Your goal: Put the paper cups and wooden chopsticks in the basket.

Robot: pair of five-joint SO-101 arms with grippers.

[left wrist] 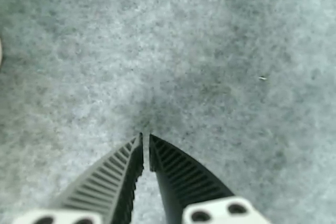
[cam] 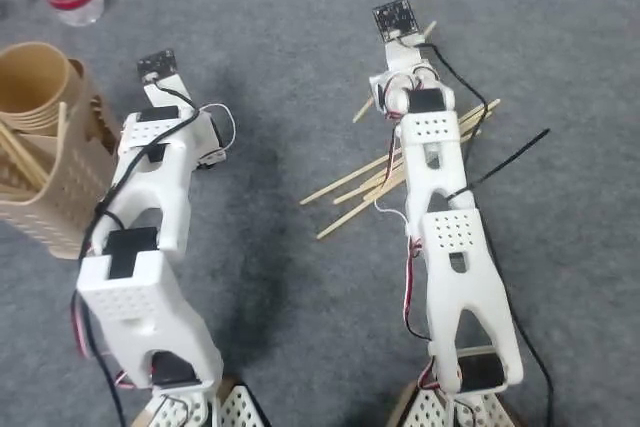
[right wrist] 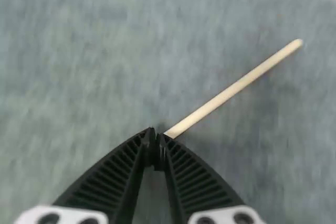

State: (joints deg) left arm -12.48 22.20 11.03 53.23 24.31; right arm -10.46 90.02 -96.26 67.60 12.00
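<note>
Grey, felt-like cloth covers the surface (cam: 300, 327), its nap soft and mottled. At its left edge stands the beige basket (cam: 70, 197), a rigid plastic thing with perforated walls. It already holds a nested stack of tan paper cups (cam: 35, 82) with a few stowed sticks (cam: 20, 152) leaning beside them, so the cup part looks done to me. What is left is the scatter of loose chopsticks (cam: 350, 197) lying crossed under my right arm, well apart from the basket. My right fingers (right wrist: 131, 169), black and ribbed, are clamped on the end of one chopstick (right wrist: 236, 83), a pale, smooth, round wooden rod. My left fingers (left wrist: 118, 174) are pressed together on nothing, above bare cloth near the basket.
</note>
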